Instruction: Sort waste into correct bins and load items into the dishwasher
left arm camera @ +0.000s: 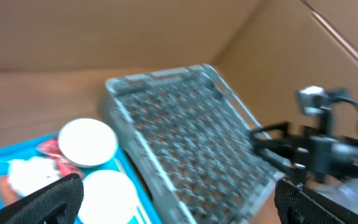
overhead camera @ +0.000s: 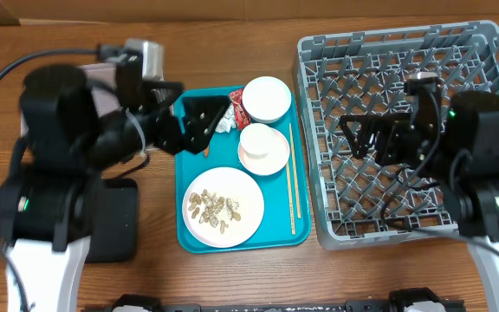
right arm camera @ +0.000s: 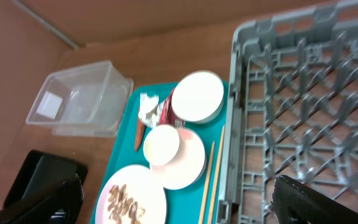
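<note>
Your overhead camera hangs well above the table (overhead camera: 232,52) and looks straight down on the whole teal tray (overhead camera: 275,217) and grey dish rack (overhead camera: 312,139). Your left wrist camera sits high over the tray, facing across to the rack and right arm (left arm camera: 319,149). Your right wrist camera looks back from over the rack toward the tray, clear tub (right arm camera: 79,102) and black tray (right arm camera: 42,177). All three share tray and rack.

- Brown wooden surface (overhead camera: 232,269): visible grain, dull sheen.
- Large square grey plastic dish rack (overhead camera: 310,130): moulded, matt.
- Teal rectangular plastic serving tray (overhead camera: 275,217): smooth, slightly glossy.
- Clear plastic rectangular tub (right arm camera: 79,102): see-through, glossy.
- Flat black rectangular tray (right arm camera: 42,174): matt.
- Round white plate (overhead camera: 232,179) and white bowl (overhead camera: 267,97): smooth, glazed-looking.
- Thin wooden chopsticks (overhead camera: 292,186): pale bare wood.
- Crumpled white paper wad (right arm camera: 146,107): creased, matt.
- Small red snack wrapper (right arm camera: 165,112): shiny film.
</note>
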